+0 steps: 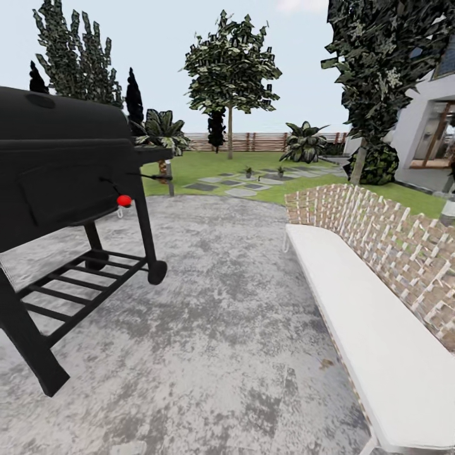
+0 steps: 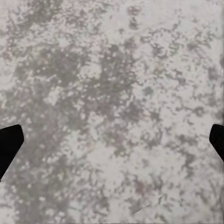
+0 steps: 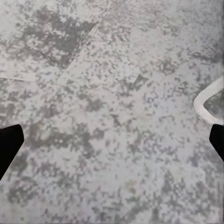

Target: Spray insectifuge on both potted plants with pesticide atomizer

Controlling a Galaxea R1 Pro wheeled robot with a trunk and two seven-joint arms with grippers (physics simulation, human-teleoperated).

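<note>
- I stand on a mottled grey patio (image 1: 227, 297), with a black grill (image 1: 63, 189) to my left and a white-cushioned wicker bench (image 1: 373, 303) to my right
- Far ahead on the lawn (image 1: 208, 165), among the stepping stones (image 1: 243, 185), sit two small potted plants (image 1: 249, 171) and (image 1: 280, 170); I cannot make out the atomizer
- My left gripper (image 2: 112, 140) is spread wide and empty over the paving
- My right gripper (image 3: 112, 140) is equally wide and empty
</note>
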